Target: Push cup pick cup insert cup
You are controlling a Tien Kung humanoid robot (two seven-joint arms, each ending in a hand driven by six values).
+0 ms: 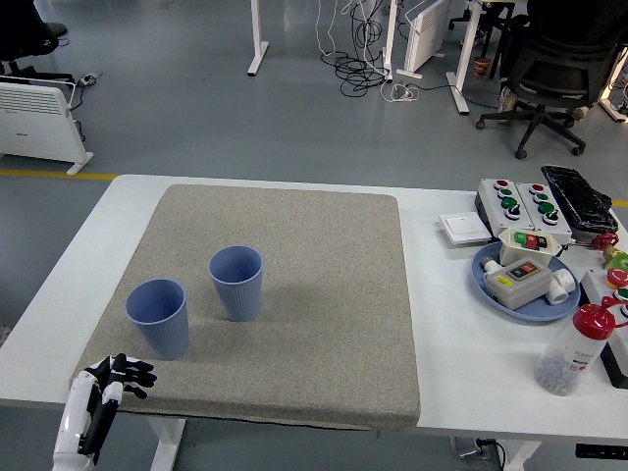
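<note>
Mat (324,285) grey on white table (451,363) | two blue cups (196,299) upright | grey floor | left hand (98,402) fingers spread, empty

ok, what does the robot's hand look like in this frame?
Only the left hand shows, at the bottom left corner. It has a white back and mostly black fingers. The fingers are slim and jointed. No cables or markings can be made out. The right hand is out of view.

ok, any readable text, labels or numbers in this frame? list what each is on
None readable.
Button boxes: coloured buttons only, any lettering too small.
Control boxes in the blue dish: labels blurred.
Red-capped bottle: no legible label.
Blue cups, grey mat: plain.
</note>
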